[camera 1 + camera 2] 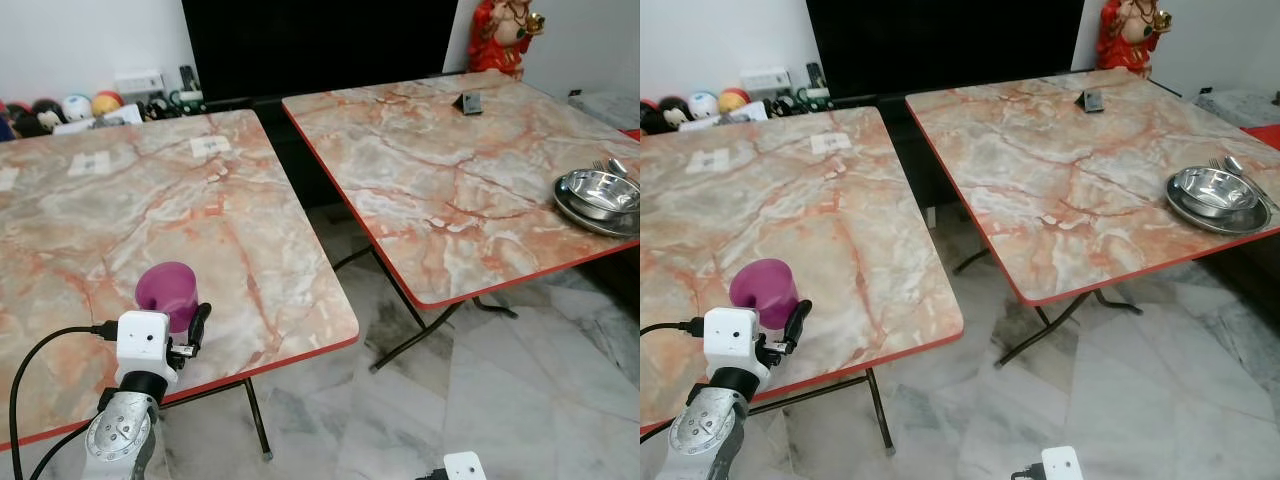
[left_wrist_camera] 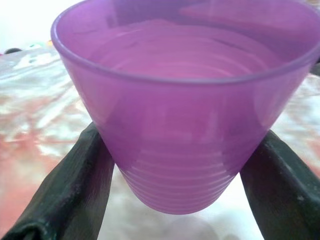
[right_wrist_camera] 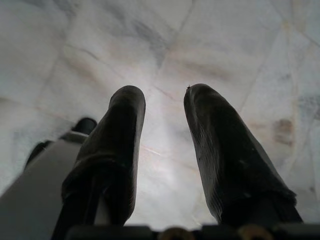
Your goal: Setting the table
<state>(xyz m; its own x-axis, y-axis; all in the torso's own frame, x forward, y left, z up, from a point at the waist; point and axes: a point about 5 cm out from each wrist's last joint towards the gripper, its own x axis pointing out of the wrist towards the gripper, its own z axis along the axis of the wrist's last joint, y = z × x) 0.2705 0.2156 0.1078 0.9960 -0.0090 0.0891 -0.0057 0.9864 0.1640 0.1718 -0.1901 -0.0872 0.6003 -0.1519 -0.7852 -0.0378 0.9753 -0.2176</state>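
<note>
Purple ribbed plastic cup point(image 1: 167, 293) is held above the left marble-patterned surface point(image 1: 90, 210) near its front edge, grasped low on its walls by the left pincer point(image 1: 183, 335). It looks light, smooth and a bit slippery. The right pincer point(image 3: 162, 150) hangs released over the floor.

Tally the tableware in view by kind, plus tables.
Purple cup: 1, between the left gripper fingers
Steel bowl: 1
Steel plate: 1, under the bowl
Fork: 1
Spoon: 1
Marble-top tables: 2
Total: 7
</note>
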